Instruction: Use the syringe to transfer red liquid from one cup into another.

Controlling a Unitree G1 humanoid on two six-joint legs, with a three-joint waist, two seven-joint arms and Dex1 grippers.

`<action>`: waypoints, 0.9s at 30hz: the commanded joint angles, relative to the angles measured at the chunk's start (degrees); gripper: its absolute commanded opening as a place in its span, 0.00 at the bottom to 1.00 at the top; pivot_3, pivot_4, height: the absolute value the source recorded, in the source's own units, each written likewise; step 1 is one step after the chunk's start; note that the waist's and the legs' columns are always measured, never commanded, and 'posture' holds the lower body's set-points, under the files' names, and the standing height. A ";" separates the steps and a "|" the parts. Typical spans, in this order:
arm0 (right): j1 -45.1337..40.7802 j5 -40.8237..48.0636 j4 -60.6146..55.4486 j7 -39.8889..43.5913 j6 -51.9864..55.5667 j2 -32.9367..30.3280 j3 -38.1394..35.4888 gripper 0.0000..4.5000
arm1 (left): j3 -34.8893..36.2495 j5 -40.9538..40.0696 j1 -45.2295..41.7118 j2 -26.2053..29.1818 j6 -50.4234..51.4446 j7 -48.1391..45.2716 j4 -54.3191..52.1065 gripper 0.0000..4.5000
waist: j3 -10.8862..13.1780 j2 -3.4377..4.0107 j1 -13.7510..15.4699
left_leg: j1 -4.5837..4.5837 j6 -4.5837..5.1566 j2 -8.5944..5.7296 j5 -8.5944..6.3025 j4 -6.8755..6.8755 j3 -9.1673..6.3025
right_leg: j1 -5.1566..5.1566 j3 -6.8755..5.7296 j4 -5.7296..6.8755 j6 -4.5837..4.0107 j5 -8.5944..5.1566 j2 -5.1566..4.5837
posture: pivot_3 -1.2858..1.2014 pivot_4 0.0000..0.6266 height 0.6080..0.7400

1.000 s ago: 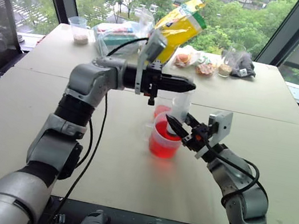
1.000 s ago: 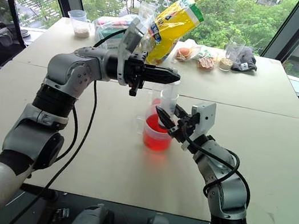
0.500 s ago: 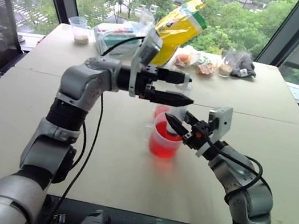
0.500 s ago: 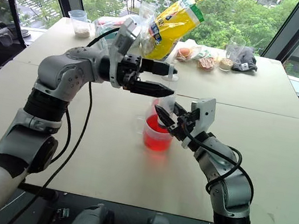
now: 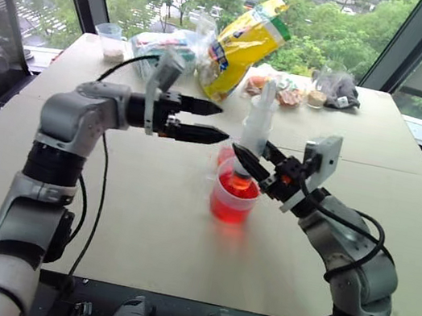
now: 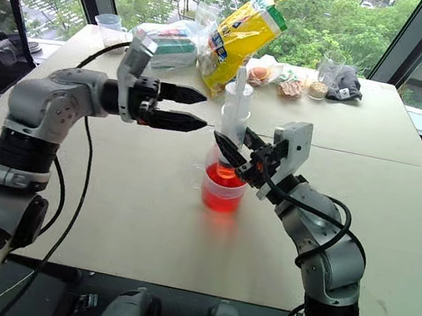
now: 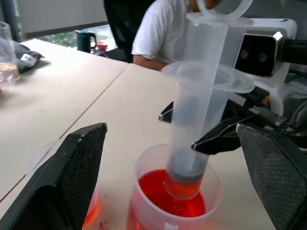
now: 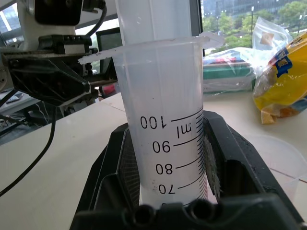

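The right gripper (image 5: 244, 162) grasps the large clear plastic syringe (image 5: 255, 129) upright, nozzle dipped in the wider clear handled cup (image 5: 233, 197) of red liquid (image 7: 171, 197), while the left gripper (image 5: 215, 123), fingers spread and released, hovers at the syringe's nine o'clock.

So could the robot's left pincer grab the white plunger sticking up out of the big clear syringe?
Probably yes. The left pincer is open, a little lower than the white plunger, and nothing stands between them.
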 commanded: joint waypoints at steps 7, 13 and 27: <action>-20.43 -3.48 21.53 5.99 -9.25 -2.93 -2.46 0.31 | 5.16 0.59 0.48 2.11 -3.42 5.59 0.94 0.99 | 0.00 0.01 -0.06 | 0.01 0.00 -0.01 0.00 0.02 0.05 | 0.00 0.00 0.03 0.00 0.00 -0.01 | 0.52 0.24 1.00; -30.65 -10.22 49.94 8.78 -25.79 0.86 -2.20 0.31 | 6.11 -0.56 3.27 2.99 -2.79 7.72 -2.10 0.99 | 0.00 0.01 -0.24 | -0.02 0.00 0.00 0.00 -0.04 0.15 | -0.05 0.00 0.00 0.00 0.00 -0.02 | 0.52 0.24 1.00; -30.65 -13.18 60.25 11.71 -33.82 5.35 -1.83 0.31 | 3.09 2.34 -8.46 -1.02 -10.33 5.60 8.46 0.99 | 0.02 0.03 -0.10 | -0.05 -0.05 0.01 0.03 -0.06 0.31 | -0.05 -0.02 -0.06 0.01 0.01 -0.06 | 0.52 0.24 1.00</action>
